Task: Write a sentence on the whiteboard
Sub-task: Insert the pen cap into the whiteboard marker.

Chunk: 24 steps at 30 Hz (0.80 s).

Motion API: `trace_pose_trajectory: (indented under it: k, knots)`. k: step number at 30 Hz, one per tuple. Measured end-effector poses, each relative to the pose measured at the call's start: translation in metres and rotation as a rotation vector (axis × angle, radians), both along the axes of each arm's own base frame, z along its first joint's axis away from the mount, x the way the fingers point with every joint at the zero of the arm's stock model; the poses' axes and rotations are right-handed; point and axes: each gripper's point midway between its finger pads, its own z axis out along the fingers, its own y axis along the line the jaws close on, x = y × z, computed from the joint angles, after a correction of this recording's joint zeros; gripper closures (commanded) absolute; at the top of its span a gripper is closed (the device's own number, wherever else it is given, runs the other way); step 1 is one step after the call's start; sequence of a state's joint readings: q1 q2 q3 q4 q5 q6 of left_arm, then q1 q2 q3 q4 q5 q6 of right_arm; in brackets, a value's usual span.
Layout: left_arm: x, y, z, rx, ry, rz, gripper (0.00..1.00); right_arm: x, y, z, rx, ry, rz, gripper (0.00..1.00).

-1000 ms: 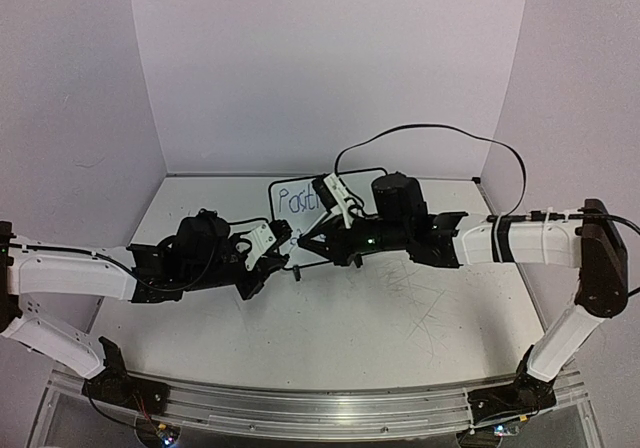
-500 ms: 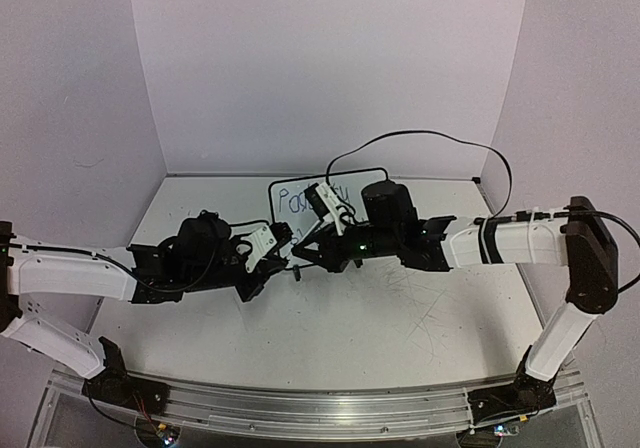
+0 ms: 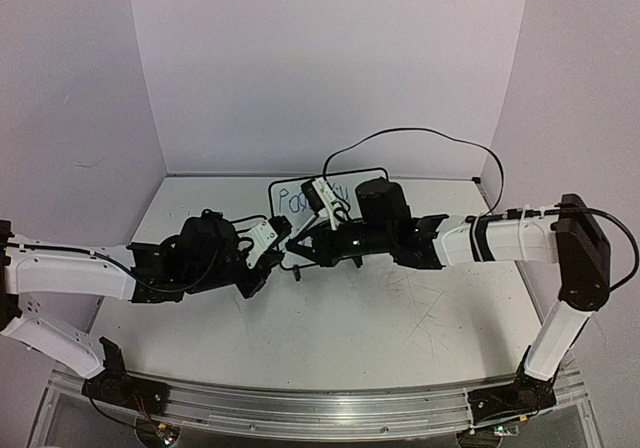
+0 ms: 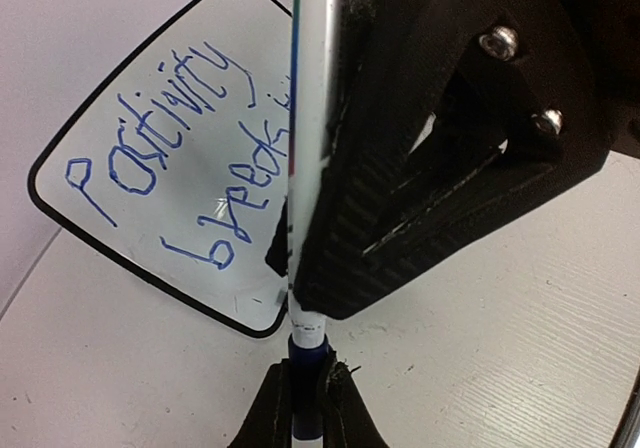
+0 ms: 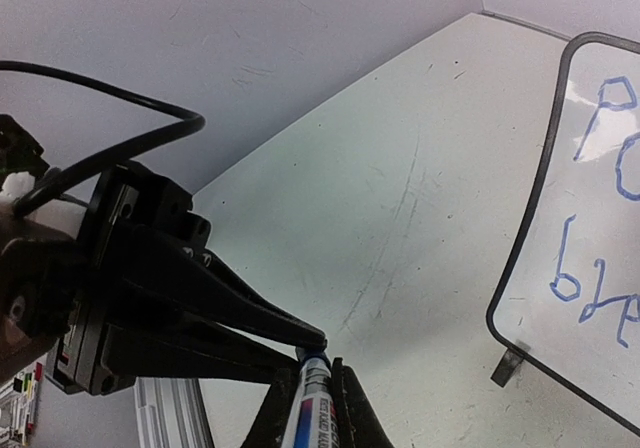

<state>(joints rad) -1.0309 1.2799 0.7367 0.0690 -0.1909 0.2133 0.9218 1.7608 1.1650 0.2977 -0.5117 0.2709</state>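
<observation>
The whiteboard (image 4: 150, 88) stands at the back of the table, also in the top view (image 3: 292, 196) and the right wrist view (image 5: 590, 168). The sentence (image 4: 165, 133) is in blue, "Positivity" over "breeds"; its end is hidden behind the marker and the right gripper. The white marker (image 4: 305, 118) runs between both grippers just in front of the board. My left gripper (image 4: 308, 370) is shut on the marker's blue end (image 4: 308, 353). My right gripper (image 5: 318, 370) is shut on the labelled barrel (image 5: 310, 408). The two grippers meet tip to tip (image 3: 292, 250).
A black cable (image 3: 420, 133) loops up from the right arm and down to its wrist. The board's small black foot (image 5: 507, 365) rests on the scuffed white tabletop (image 3: 400, 308). Purple walls close in the back and both sides.
The right arm has slid left with the marker, bringing its tip up to the left gripper. The left arm has barely moved. Both grippers stay shut.
</observation>
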Motion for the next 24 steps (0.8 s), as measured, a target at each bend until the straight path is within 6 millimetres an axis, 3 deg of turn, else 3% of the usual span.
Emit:
trace_pose_trajectory:
  k: [7,12,24]
  knots:
    - [0.009,-0.001,0.009,0.083,-0.075,0.087,1.00,0.010,0.007,0.001,0.001,0.085,-0.039,1.00]
    - [0.004,-0.002,0.006,0.095,-0.057,0.058,1.00,0.005,0.007,-0.001,-0.009,0.092,-0.009,1.00]
    - [-0.051,-0.010,-0.009,0.053,0.198,-0.173,1.00,-0.047,0.001,-0.020,-0.085,-0.019,0.355,1.00]
